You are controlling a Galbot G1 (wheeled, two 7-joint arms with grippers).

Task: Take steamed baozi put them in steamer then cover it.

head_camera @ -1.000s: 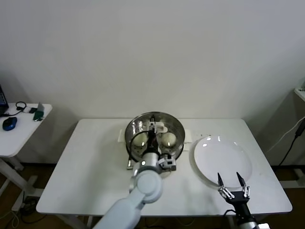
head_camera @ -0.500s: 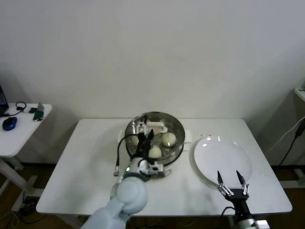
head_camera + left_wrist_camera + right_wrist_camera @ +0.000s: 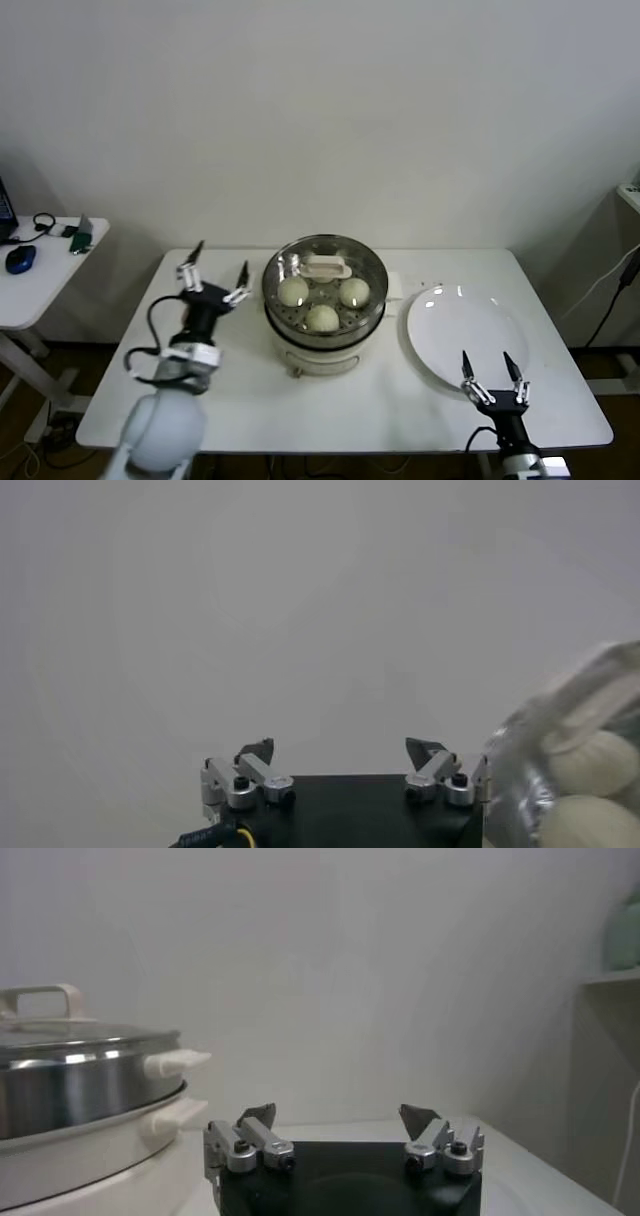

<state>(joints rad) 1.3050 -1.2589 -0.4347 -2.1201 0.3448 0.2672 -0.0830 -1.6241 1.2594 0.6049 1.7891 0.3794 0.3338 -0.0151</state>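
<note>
On the white table in front of me, the steamer sits near the middle, its shiny steel basket resting on a white cooker base. The cover is on top of it, the whitish handle toward the far side, and through the glass I count three steamed baozi inside; a fourth I cannot make out. My left gripper is raised above the table just to the left of the steamer, apart from it, fingers spread wide and holding nothing. From its wrist camera I see both fingertips parted against the plain wall, with the edge of the glass cover and two buns beside them. My right gripper waits near the front right edge of the table, close to the near rim of the flat white plate, its two pointed fingers also wide apart and empty. Its wrist camera looks level across the table at the side of the steamer, lid seated on the rim. A small side table stands off to the left.
</note>
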